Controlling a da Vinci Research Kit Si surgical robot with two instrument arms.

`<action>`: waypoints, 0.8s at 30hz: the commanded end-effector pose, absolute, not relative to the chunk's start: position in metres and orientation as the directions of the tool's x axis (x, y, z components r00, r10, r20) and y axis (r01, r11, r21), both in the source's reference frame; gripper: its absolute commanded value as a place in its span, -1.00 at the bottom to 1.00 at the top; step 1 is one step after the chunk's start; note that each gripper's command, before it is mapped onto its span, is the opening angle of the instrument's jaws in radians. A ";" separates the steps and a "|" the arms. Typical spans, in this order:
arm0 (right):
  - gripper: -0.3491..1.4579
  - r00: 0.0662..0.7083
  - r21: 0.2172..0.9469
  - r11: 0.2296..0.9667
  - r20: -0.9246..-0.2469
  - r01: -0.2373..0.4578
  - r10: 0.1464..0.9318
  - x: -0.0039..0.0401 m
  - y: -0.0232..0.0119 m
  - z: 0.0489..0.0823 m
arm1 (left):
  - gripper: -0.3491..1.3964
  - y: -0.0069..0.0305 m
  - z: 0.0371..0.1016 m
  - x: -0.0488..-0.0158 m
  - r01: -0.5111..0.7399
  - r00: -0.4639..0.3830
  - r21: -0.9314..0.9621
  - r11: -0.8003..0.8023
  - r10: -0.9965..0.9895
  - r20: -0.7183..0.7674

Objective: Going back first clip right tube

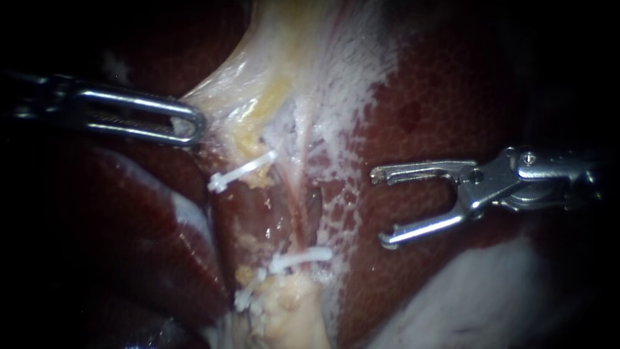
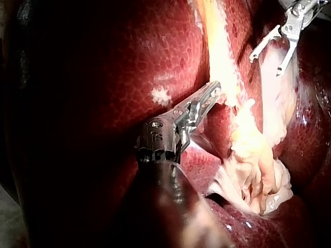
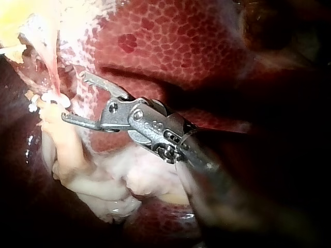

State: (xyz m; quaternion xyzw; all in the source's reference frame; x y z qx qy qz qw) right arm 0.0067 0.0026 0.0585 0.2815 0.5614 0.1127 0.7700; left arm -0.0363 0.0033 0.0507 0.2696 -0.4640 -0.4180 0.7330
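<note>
Two instruments in view. Our left instrument (image 1: pixel 194 126) comes in level from the side, its pincer clamped flat on the edge of the pale tissue (image 1: pixel 258 84); it shows as a slotted steel loop. Our right instrument (image 1: pixel 380 208) lies level over the liver (image 1: pixel 452 84), pincer wide and holding nothing: two thin, hook-tipped steel bars. A white plastic clip (image 1: pixel 300 258) crosses the right tube (image 1: pixel 297 223) low down, near the lower bar's tip but apart from it. We see a second clip (image 1: pixel 242 171) higher up. Liver is dark red, mottled, glossy.
</note>
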 end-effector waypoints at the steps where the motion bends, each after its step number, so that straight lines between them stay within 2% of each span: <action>1: 0.05 0.344 0.560 0.816 -0.801 0.143 0.489 0.0066 0.0026 0.0586 | -1.00 0.0032 0.0512 -0.0365 0.363 0.223 0.787 0.499 -0.866 0.447; 11: 0.05 0.344 0.561 0.815 -0.800 0.144 0.491 0.0064 0.0028 0.0583 | -0.98 0.0017 0.0549 -0.0388 0.349 0.249 0.803 0.483 -0.874 0.417; 24: 0.05 0.344 0.563 0.814 -0.799 0.143 0.492 0.0063 0.0029 0.0580 | -0.96 0.0007 0.0545 -0.0408 0.332 0.262 0.808 0.486 -0.871 0.416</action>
